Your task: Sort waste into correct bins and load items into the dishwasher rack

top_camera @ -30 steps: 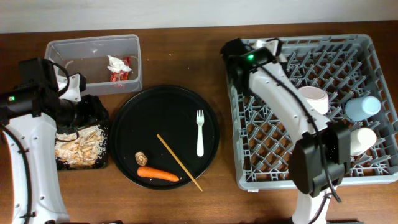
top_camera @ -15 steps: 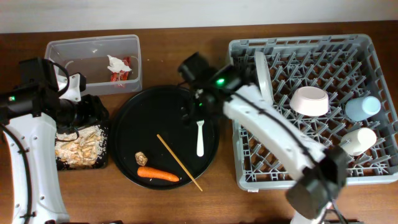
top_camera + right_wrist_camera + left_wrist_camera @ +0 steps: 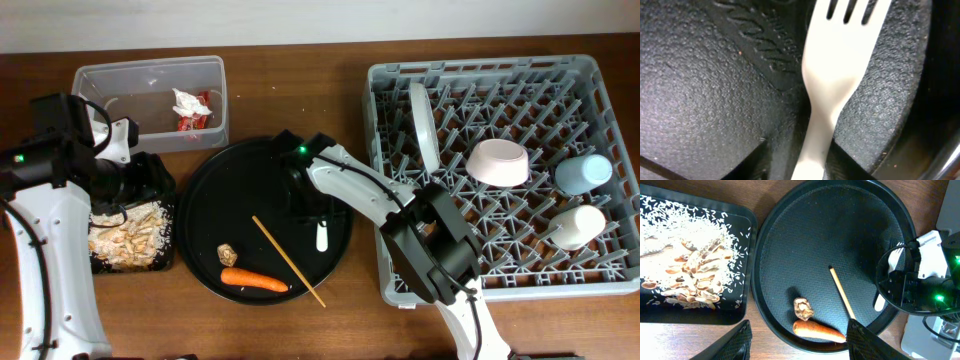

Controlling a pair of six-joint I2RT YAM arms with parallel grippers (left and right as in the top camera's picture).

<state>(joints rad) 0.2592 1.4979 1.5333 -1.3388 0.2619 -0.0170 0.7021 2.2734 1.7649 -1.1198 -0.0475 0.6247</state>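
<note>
The white fork (image 3: 321, 238) lies on the round black tray (image 3: 220, 190). My right gripper (image 3: 312, 205) is down on it, and in the right wrist view its fingers (image 3: 812, 165) are closing on both sides of the fork's handle (image 3: 835, 65). A chopstick (image 3: 288, 260), the carrot (image 3: 253, 281) and the brown lump (image 3: 227, 253) lie on the same tray. My left gripper (image 3: 135, 185) hangs open and empty (image 3: 797, 340) over the flat black tray (image 3: 747, 255) holding rice bits (image 3: 125, 240). The rack (image 3: 600, 280) holds the plate (image 3: 422, 125), bowl (image 3: 498, 162), blue cup (image 3: 584, 173) and cream cup (image 3: 578, 226).
The clear tub (image 3: 150, 75) at the back left holds the red-and-white wrapper (image 3: 192, 118) and a tissue scrap (image 3: 185, 98). The right arm stretches from the rack's front left corner across the round tray's right side.
My right gripper has swung from the rack's back left corner over to the round tray and come down on the fork. The left arm has not moved.
</note>
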